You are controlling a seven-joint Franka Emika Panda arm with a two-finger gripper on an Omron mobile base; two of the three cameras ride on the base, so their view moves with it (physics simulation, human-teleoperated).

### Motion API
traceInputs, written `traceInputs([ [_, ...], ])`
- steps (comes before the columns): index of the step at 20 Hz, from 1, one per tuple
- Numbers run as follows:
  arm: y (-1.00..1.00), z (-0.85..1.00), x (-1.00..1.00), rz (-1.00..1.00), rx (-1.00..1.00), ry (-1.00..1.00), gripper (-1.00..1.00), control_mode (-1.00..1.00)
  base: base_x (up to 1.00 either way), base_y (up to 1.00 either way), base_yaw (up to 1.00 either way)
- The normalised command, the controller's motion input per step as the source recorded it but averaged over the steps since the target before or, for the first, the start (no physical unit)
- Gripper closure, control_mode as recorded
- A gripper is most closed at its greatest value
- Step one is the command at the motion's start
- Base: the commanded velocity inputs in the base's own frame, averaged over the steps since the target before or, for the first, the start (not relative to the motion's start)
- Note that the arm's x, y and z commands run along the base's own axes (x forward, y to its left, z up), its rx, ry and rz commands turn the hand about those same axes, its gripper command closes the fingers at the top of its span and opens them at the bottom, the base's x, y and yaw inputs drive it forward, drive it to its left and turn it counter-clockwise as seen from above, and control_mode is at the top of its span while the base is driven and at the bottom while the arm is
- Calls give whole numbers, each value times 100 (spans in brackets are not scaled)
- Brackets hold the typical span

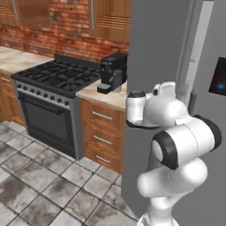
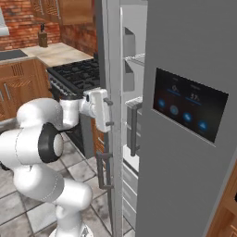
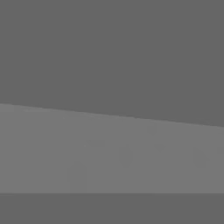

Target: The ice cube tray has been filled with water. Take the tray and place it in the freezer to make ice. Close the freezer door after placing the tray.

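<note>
Fingers (image 2: 110, 111) stand spread wide with nothing between them, pressed up against the outer face of the freezer door (image 2: 107, 55), which stands slightly ajar. Beyond its edge, the freezer (image 2: 132, 99) shows pale shelves inside. Farther left sit a black stove (image 1: 57, 77) and coffee machine (image 1: 112, 70); the ice cube tray cannot be made out

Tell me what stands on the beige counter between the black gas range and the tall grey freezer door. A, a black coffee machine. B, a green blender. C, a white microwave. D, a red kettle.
A: in the left base view a black boxy coffee machine stands on the beige counter, right of the black gas range and just left of the tall grey freezer door.
</note>
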Motion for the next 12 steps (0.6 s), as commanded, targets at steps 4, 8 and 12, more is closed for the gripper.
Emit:
traceInputs([
  [4,-100,0,0,1,17,4,-100,-100,0,0,0],
  [8,-100,0,20,6,23,14,-100,-100,0,0,0],
  [12,-100,0,47,8,24,21,-100,-100,0,0,0],
])
